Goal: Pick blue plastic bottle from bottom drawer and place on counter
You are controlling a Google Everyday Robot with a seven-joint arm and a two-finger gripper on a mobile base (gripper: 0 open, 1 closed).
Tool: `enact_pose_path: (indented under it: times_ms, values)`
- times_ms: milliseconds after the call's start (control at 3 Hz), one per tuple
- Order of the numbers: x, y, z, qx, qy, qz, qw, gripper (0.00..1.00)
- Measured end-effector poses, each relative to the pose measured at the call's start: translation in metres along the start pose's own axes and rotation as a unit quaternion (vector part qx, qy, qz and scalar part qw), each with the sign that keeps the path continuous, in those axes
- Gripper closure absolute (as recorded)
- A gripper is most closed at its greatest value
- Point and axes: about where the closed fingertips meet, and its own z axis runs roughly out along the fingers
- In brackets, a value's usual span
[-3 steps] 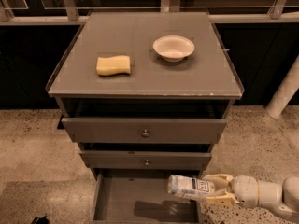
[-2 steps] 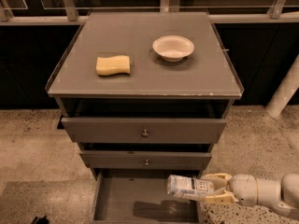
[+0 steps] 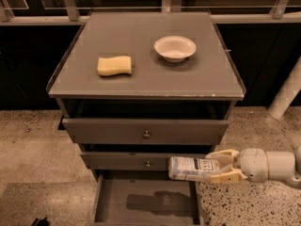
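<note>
The blue plastic bottle [image 3: 189, 168] lies sideways in my gripper [image 3: 225, 166], held in the air above the open bottom drawer [image 3: 146, 202] and in front of the middle drawer. The gripper comes in from the right and its cream fingers [image 3: 225, 155] are shut on the bottle's right end. The bottle's shadow falls on the drawer's bare floor. The counter [image 3: 146, 74] is the grey top of the cabinet, well above the gripper.
A yellow sponge [image 3: 114, 65] and a white bowl [image 3: 175, 47] sit on the counter. The two upper drawers with round knobs [image 3: 146, 134] stand slightly pulled out. A white post [image 3: 287, 91] stands at the right on the speckled floor.
The gripper and the bottle have risen slightly, from just over the bottom drawer to level with the middle drawer's front. Nothing else has moved.
</note>
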Motion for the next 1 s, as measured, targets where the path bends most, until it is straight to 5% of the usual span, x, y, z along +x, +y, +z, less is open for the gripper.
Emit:
enact_pose_path:
  times_ms: [667,1000]
  values:
    - [-0.094,0.006,-0.024,0.03,0.041,-0.063,0.9967,1.0]
    - [-0.095,0.007,-0.024,0.03,0.041,-0.063,0.9967,1.0]
